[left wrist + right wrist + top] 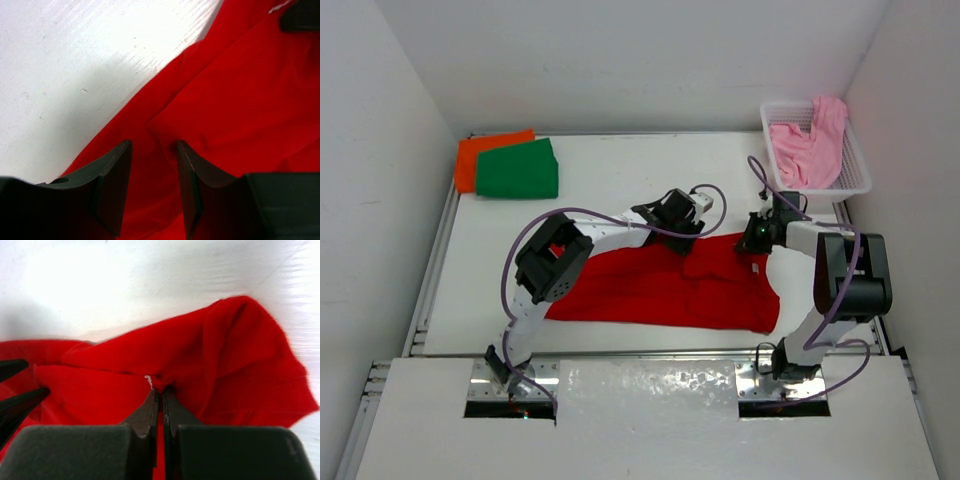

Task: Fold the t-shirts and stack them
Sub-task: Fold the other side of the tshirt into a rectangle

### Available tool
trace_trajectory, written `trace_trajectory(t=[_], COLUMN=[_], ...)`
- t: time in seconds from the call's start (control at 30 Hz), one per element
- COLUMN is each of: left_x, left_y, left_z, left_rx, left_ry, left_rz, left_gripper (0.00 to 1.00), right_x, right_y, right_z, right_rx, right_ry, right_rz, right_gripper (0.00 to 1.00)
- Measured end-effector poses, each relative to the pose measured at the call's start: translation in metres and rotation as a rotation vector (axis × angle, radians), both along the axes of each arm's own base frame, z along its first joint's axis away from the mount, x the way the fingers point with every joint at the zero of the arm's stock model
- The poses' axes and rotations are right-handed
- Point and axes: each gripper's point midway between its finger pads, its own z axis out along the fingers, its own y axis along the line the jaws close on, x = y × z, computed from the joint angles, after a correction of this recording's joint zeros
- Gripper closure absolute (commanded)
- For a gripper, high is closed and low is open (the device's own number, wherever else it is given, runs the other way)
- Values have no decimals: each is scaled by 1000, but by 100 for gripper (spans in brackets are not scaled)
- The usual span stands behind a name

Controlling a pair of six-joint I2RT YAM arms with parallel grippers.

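The red t-shirt [660, 288] lies spread across the middle of the table, with part of its right side folded over. My right gripper [752, 240] is at the shirt's back right edge, shut on a pinch of red cloth [161, 389]. My left gripper [685, 215] is at the shirt's back edge. Its jaws [153, 145] stand open over a fold of the red cloth [235, 95]. A folded green t-shirt [518, 168] lies on a folded orange t-shirt [470, 158] at the back left. The pink t-shirt [810, 148] is in the basket.
The white lattice basket [855, 170] stands at the back right corner, close to my right arm. White walls close in the table on the left, back and right. Bare white tabletop [620, 170] lies between the stack and the basket.
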Motion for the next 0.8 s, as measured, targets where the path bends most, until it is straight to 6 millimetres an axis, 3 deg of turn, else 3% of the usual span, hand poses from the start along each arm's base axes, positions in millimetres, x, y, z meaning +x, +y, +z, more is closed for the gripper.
trace_trajectory(t=[0.23,0.47,0.57,0.8], left_x=[1,0,6,8], left_y=[0,3,-3,-10], left_z=[0,2,17,57], left_rx=[2,26,17,-33], left_ry=[-3,-3,-26,-69], left_rz=[3,-17,-30,-65], left_gripper=[61,59,59,62], right_x=[7,10,11,14], right_y=[-16,-15,-13,-14], right_z=[12,16,17,34], right_rx=[-81,-77,-73,-85], right_ry=[-70,-88,-91,-103], right_rz=[-67,-55,-41,-11], right_gripper=[100,69,61,63])
